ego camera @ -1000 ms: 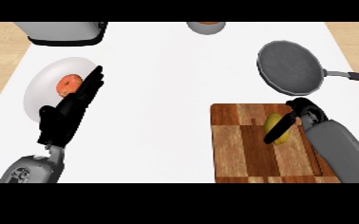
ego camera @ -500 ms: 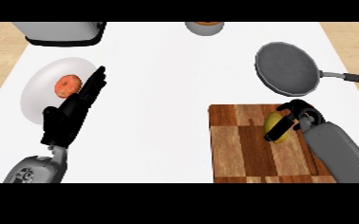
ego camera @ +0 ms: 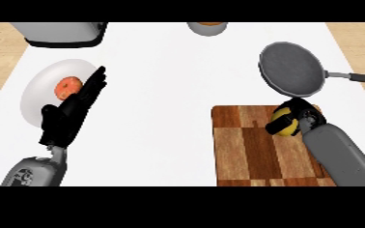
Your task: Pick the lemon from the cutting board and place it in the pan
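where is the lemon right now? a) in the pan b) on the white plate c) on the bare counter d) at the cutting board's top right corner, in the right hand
d: the lemon sits over the cutting board's top right corner with the right hand curled round it; the pan beside the board holds nothing.

The right hand [ego camera: 291, 118] was seen at the right of the view, its fingers curled round the lemon [ego camera: 286, 121] and partly covering it. Its grey forearm was angled up from the lower right edge. The left hand [ego camera: 70, 113] was held open at the left, fingers straight and pointed up and slightly right. Its forearm was seen entering at the lower left corner.
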